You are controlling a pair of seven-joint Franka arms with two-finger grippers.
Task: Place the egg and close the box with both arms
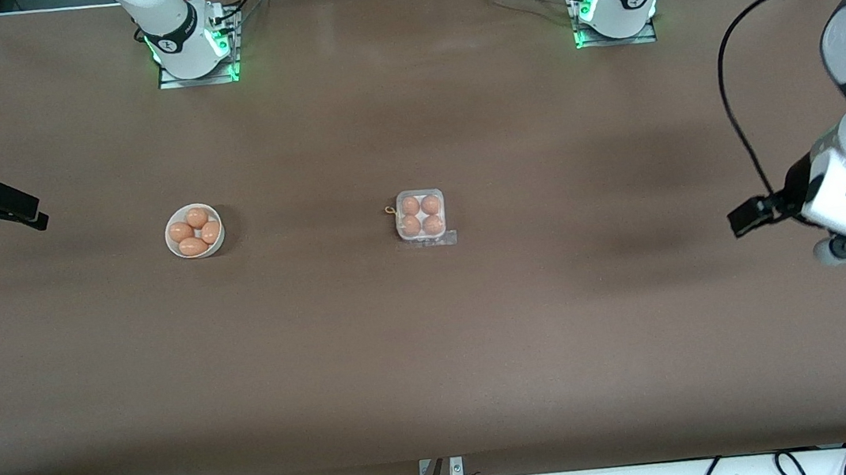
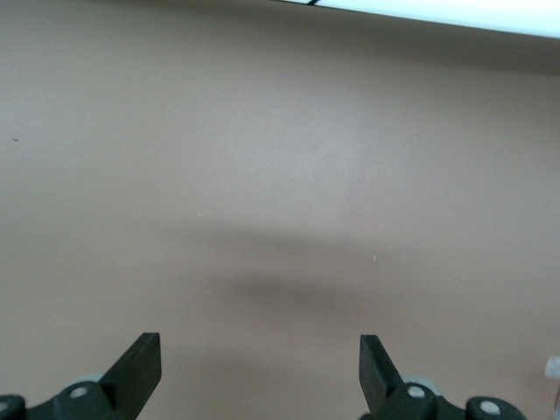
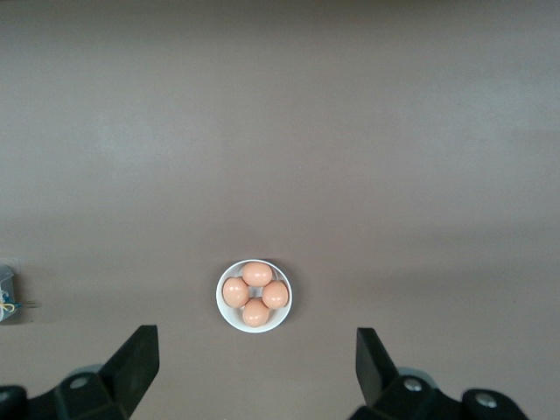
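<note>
The box [image 1: 421,218], a small clear carton, sits mid-table with a light-brown egg [image 1: 410,205] in each cell. Its clear lid seems to lie over them, with a clear flap on the side nearer the front camera. Its edge shows in the right wrist view [image 3: 5,293]. My right gripper [image 1: 30,214] is open and empty, up over the right arm's end of the table. In its wrist view [image 3: 254,354] the bowl lies below it. My left gripper [image 1: 747,218] is open and empty over bare table at the left arm's end, as the left wrist view [image 2: 261,363] shows.
A round white bowl [image 1: 175,247] with several brown eggs stands beside the box toward the right arm's end, also seen in the right wrist view [image 3: 229,317]. Both arm bases stand at the table's edge farthest from the front camera. Cables hang along the nearest edge.
</note>
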